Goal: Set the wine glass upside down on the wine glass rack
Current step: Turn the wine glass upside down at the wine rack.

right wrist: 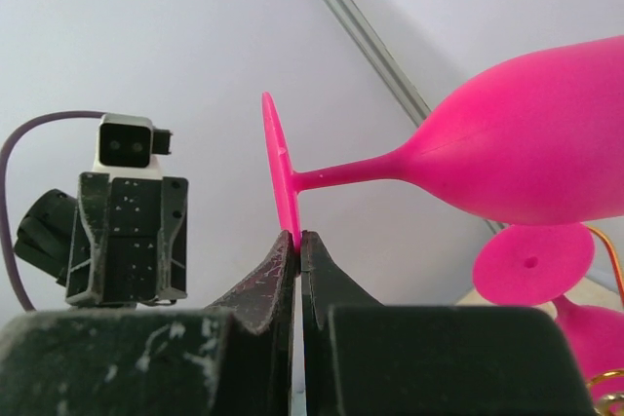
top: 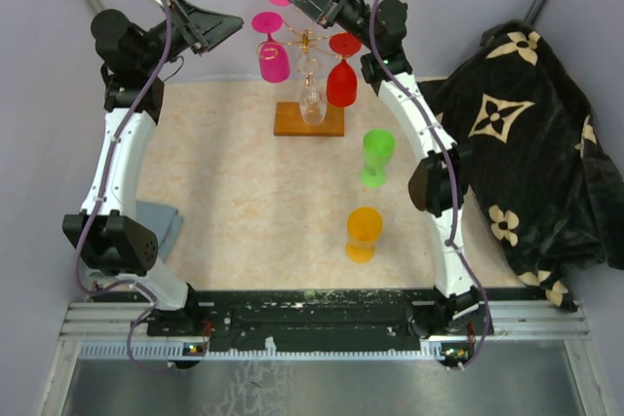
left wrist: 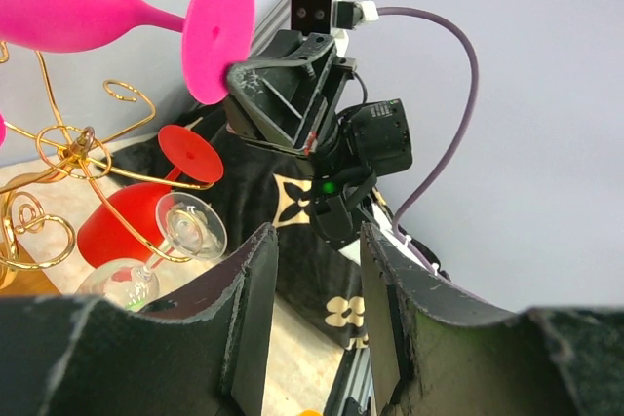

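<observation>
Pinching only the thin edge of the foot, the right gripper (right wrist: 295, 241) has its jaws closed on the pink wine glass (right wrist: 526, 153). The glass sticks out sideways from the jaws, its stem roughly level and its bowl well out to one side, not yet turned mouth down. That narrow hold is the main worry. The heavy bowl hangs far from the jaws, so as the wrist rolls to turn the glass over, its weight could twist the foot between the pads or pull it free and drop it. The rack (top: 305, 42) sits below and just beyond the jaws and is already crowded. A second pink glass (right wrist: 534, 260) hangs just under the held bowl, with a red glass (top: 342, 80) and a clear glass (top: 312, 102) on other arms. A careless descent could knock one of these, set it swinging or unhook it. The rack is thin wire on a small wooden base (top: 308, 122), so a sideways push might tip or slide it. If the stem misses the gap in a free scroll arm, the foot would catch nothing when the jaws let go. The left gripper (left wrist: 317, 241) faces these jaws, partly open and holding nothing, and is close enough to be struck during the turn.
</observation>
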You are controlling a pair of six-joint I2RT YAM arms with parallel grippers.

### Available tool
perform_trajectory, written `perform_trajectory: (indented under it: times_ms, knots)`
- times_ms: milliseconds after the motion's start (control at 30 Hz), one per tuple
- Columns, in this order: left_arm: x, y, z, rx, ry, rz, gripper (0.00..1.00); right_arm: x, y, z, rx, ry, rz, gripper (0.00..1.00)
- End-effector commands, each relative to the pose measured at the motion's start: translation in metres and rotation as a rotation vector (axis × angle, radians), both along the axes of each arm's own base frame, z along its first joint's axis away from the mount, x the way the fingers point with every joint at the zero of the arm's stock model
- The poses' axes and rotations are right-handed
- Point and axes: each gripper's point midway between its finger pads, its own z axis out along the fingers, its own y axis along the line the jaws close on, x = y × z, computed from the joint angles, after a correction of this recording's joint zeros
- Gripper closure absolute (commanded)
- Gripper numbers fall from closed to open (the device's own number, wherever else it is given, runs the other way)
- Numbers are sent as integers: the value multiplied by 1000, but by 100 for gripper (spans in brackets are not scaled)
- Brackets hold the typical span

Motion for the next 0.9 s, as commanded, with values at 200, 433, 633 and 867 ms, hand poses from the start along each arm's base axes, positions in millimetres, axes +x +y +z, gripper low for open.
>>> perform_trajectory:
  times_ms: [200,433,633,867]
  knots:
    - [-16,5,13,10,-69,7,55,-4,-13,30,74,-101,-28,100]
    - [-16,5,11,11,-68,5,55,2,-14,25,80,-99,-40,100]
    - [-15,6,10,12,-67,7,56,9,-17,23,64,-100,-76,100]
    - [-12,5,9,7,-63,0,56,15,-15,14,76,-84,-64,100]
